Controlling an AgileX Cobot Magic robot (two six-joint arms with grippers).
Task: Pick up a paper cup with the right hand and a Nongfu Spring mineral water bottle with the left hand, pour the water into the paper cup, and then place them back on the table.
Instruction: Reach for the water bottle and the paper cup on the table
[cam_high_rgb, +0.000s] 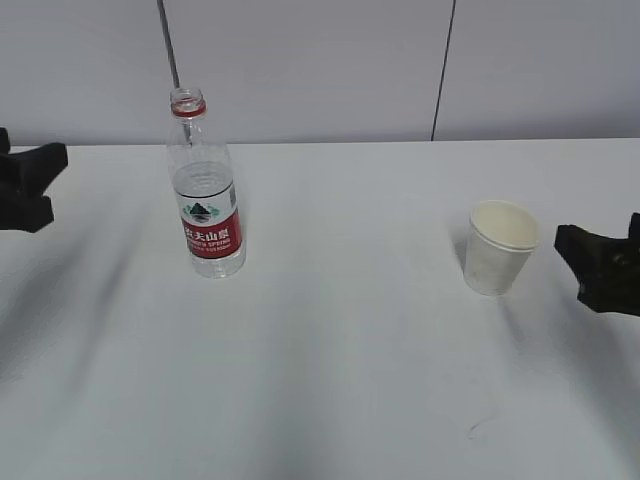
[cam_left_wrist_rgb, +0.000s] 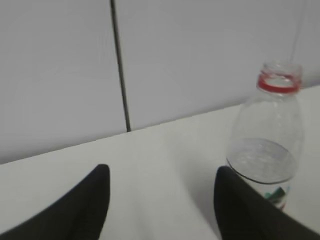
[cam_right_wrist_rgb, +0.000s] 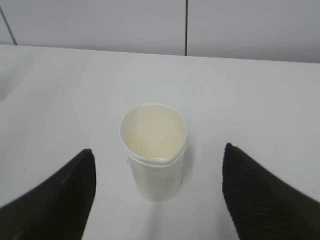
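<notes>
Currently the right claw gapes wide and the left is part open, both holding nothing: right hand (cam_right_wrist_rgb: 157, 195) frames the paper cup (cam_right_wrist_rgb: 154, 150) at 12 o'clock; left hand (cam_left_wrist_rgb: 160, 210) has the bottle (cam_left_wrist_rgb: 267, 142) at 2 o'clock. Off-centre closure may topple it.

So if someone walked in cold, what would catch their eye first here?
Probably the uncapped Nongfu Spring mineral water bottle, standing upright at the left rear of the white table, its red label the only strong colour. Next, the paper cup standing alone to the right, with the open right pincer lined up on it.
</notes>
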